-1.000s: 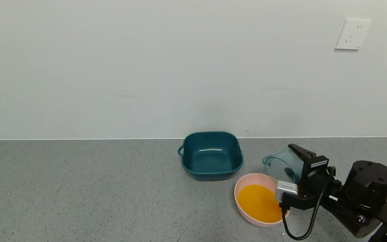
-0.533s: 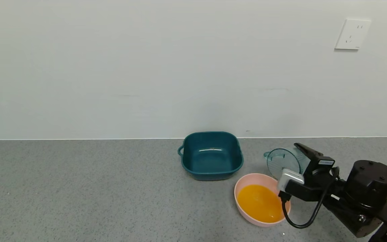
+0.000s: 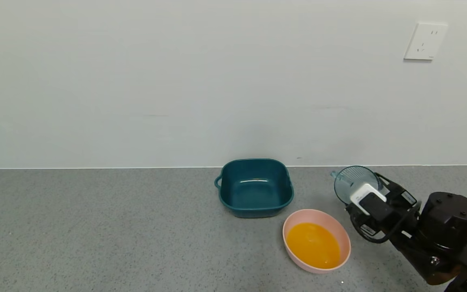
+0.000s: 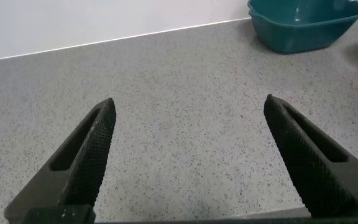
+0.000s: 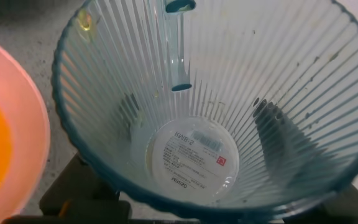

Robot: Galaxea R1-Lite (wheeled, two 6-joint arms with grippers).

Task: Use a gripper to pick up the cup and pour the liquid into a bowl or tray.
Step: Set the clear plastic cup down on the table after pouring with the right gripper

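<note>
Liquid (image 3: 313,244) in bowl (image 3: 294,222), tub (image 3: 255,187) behind, cup (image 3: 349,182) right.

Right arm reaching in from the near right, wrist rolled, right gripper (image 3: 364,190) clamped on the cup (image 3: 353,184), held nearly upright, mouth tipped toward the head camera. Left gripper (image 4: 188,130) well above the counter, fingers (image 4: 92,143) spread wide apart, holding nothing.

I see a grey speckled surface (image 3: 116,231) that runs back to a white wall. A dark teal square tub (image 3: 254,187) with a small handle sits on it, near the wall. Just in front of the tub sits a round pink bowl (image 3: 317,240). Bright orange liquid (image 3: 313,244) fills the bowl's bottom.
</note>
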